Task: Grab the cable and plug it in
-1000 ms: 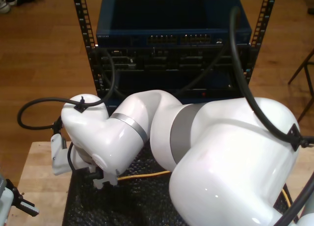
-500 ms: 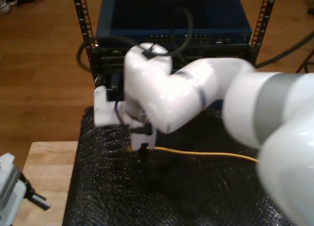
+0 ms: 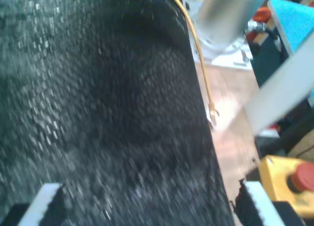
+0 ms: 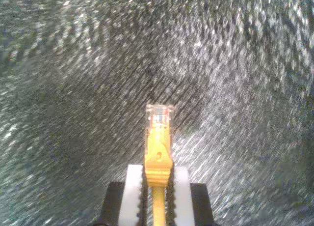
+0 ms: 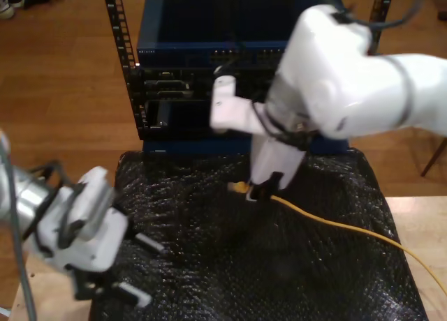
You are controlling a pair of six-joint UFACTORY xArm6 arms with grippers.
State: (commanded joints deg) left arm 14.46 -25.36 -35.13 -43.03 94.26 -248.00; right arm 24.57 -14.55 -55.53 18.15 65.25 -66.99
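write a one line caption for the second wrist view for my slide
My second gripper clamps the yellow cable just behind its clear plug, held above the black bubbled mat.

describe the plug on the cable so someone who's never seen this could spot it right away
Start at the black mat before the equipment rack. My second gripper holds the yellow cable above it; the plug is the small clear tip sticking out past the jaws.
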